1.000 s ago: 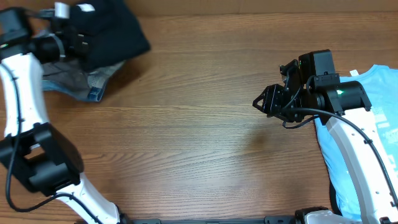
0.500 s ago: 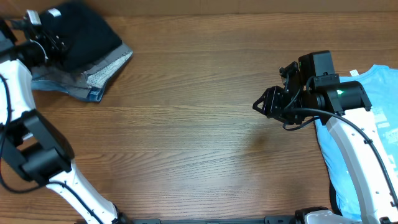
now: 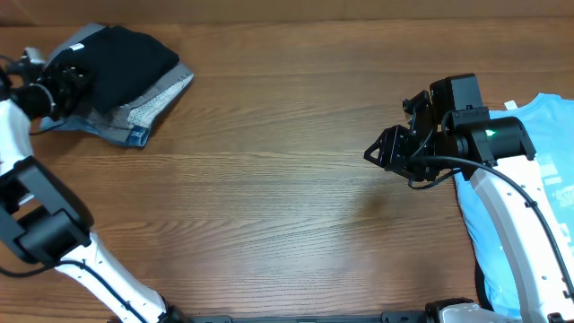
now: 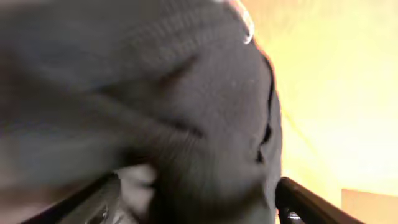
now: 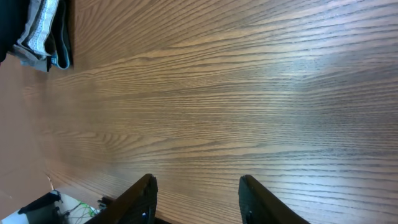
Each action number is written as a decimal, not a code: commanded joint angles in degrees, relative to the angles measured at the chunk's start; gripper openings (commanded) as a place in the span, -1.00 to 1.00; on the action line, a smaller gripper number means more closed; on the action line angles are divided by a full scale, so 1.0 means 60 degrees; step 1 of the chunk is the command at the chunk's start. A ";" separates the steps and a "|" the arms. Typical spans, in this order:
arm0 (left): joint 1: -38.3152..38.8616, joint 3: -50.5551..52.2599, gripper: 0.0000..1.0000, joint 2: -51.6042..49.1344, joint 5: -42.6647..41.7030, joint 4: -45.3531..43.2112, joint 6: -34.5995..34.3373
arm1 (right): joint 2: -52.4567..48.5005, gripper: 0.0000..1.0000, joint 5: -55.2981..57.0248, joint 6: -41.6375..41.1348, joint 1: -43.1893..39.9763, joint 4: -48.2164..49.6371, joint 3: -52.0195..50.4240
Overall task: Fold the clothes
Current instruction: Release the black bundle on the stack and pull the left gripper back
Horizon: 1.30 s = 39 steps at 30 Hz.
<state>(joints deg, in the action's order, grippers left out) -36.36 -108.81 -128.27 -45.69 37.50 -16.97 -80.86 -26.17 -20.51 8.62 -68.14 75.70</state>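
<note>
My left gripper (image 3: 72,82) sits at the upper left of the overhead frame, at the left edge of the black T-shirt (image 3: 126,65). That shirt lies bunched on top of a small pile of grey and blue cloth (image 3: 154,100) near the table's (image 3: 269,188) far edge. In my left wrist view the dark fabric (image 4: 186,93) fills about the left two thirds (blurred, very close to the lens). My fingers (image 4: 306,200) show only at the bottom corners, spread wide. I cannot tell whether the cloth touches them.

My right gripper (image 3: 377,151) hangs over bare wood at centre right, well apart from the pile. Its jaws are partly spread around nothing, as the right wrist view shows (image 5: 198,199). The light blue T-shirt (image 3: 558,117) lies at the right edge of the overhead frame, partly under my right arm, with some white print showing.
</note>
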 commanded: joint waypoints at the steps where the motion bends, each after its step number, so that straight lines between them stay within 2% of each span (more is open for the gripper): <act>1: -0.0543 -0.0339 0.78 0.1392 -0.0142 0.0219 0.0364 | 0.0011 -0.07 -0.0073 0.0062 -0.0004 0.0058 0.0091; 6: -0.0696 -0.0339 0.91 0.2816 -0.0124 0.0790 0.1475 | 0.0011 -0.07 -0.0076 0.0062 -0.0004 0.0244 0.0091; 8: -0.0539 -0.0339 0.80 0.3384 -0.0040 0.1290 0.2269 | 0.0011 -0.07 -0.0076 0.0062 -0.0004 0.0346 0.0091; 9: -0.0386 -0.0339 0.64 0.3625 0.0171 0.1621 0.2783 | 0.0011 -0.07 -0.0076 0.0062 -0.0004 0.0412 0.0091; 10: -0.0208 -0.0339 0.29 0.3785 0.0528 0.1923 0.3180 | 0.0011 -0.07 -0.0076 0.0062 -0.0004 0.0488 0.0091; 12: 0.0277 -0.0339 -0.74 0.3971 0.1723 0.2484 0.3701 | 0.0011 -0.07 -0.0076 0.0058 -0.0004 0.0608 0.0091; 13: 0.0619 -0.0339 -0.92 0.3971 0.2539 0.2630 0.3719 | 0.0011 -0.07 -0.0076 0.0062 -0.0004 0.0667 0.0091; 15: 0.1264 -0.0317 -0.92 0.3752 0.3748 0.2495 0.3719 | 0.0011 -0.07 -0.0080 0.0055 -0.0004 0.0696 0.0091; 19: 0.1945 -0.0317 -0.92 0.2900 0.4237 0.1661 0.3639 | 0.0011 -0.07 -0.0084 0.0055 -0.0004 0.0634 0.0091; 21: 0.2084 -0.0317 -0.91 0.2346 0.4681 0.1322 0.3180 | 0.0011 -0.08 -0.0084 -0.0018 -0.0004 0.0583 0.0091; 23: 0.2087 -0.0317 -0.87 0.1800 0.5151 0.1118 0.2772 | 0.0011 -0.08 -0.0160 -0.0087 -0.0004 0.0532 0.0091; 24: 0.2058 -0.0317 -0.78 0.1497 0.5304 0.1053 0.2601 | 0.0011 -0.08 -0.0200 -0.0095 0.0000 0.0514 0.0091; 27: 0.1942 -0.0317 -0.67 0.0863 0.5362 0.1144 0.2353 | 0.0011 -0.08 -0.0386 -0.0084 0.0000 0.0503 0.0091; 29: 0.1872 -0.0317 -0.53 0.0579 0.5366 0.1293 0.2353 | 0.0011 -0.09 -0.0408 -0.0084 0.0000 0.0477 0.0091; 36: 0.1738 -0.0466 -0.61 0.0652 0.5275 0.1938 0.2867 | 0.0011 -0.16 -0.0404 -0.0076 -0.0004 0.0579 0.0091; 37: 0.1694 -0.0543 -0.55 0.0801 0.5122 0.1996 0.2863 | 0.0011 -0.16 -0.0404 -0.0076 -0.0004 0.0645 0.0091; 38: 0.1668 -0.0641 -0.35 0.0984 0.4991 0.2058 0.2860 | 0.0011 -0.16 -0.0404 -0.0076 -0.0004 0.0743 0.0091; 39: 0.1617 -0.0809 -0.27 0.1224 0.4834 0.2197 0.2863 | 0.0015 -0.17 -0.0408 -0.0076 -0.0004 0.0812 0.0091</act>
<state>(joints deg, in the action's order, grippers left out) -25.26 -110.98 -125.75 -15.42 48.95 -0.89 -80.86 -28.14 -20.99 8.62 -64.16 75.70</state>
